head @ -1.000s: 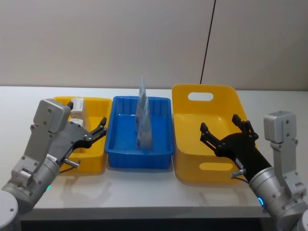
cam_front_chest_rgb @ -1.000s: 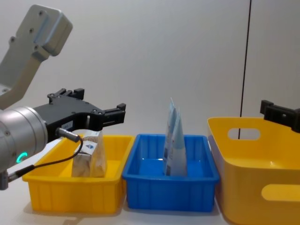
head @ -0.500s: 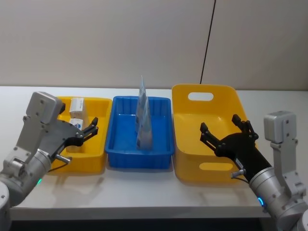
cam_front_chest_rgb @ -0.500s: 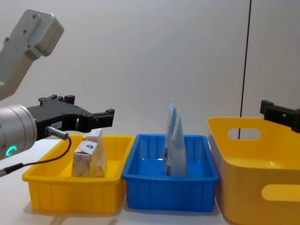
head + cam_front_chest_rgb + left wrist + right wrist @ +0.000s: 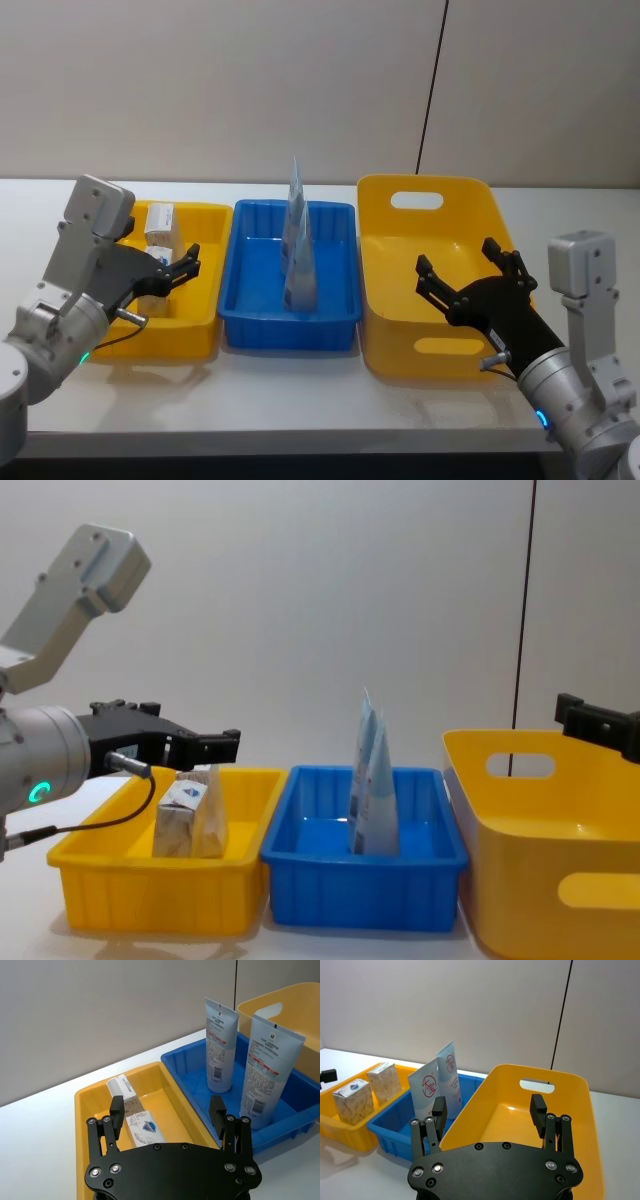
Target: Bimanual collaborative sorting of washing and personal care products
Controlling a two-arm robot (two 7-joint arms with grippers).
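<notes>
small yellow bin [image 5: 180, 335], robot's left: two tan and white boxes [image 5: 190, 815], upright, side by side. blue bin [image 5: 290, 330], middle: two pale-blue tubes [image 5: 298, 250], upright, standing apart. large yellow bin [image 5: 400, 340], right: interior bare. left gripper [image 5: 186, 266]: above small yellow bin, near boxes, fingers apart, holding nothing. right gripper [image 5: 457, 265]: above large yellow bin, fingers apart, holding nothing. progress, judged: boxes and tubes not yet sorted; all left.

Two upright tubes [image 5: 297, 250] blocked the middle of the blue bin [image 5: 290, 330]; two boxes [image 5: 160, 216] stood in the small yellow bin [image 5: 185, 335]; the large yellow bin [image 5: 400, 350] stood open above
</notes>
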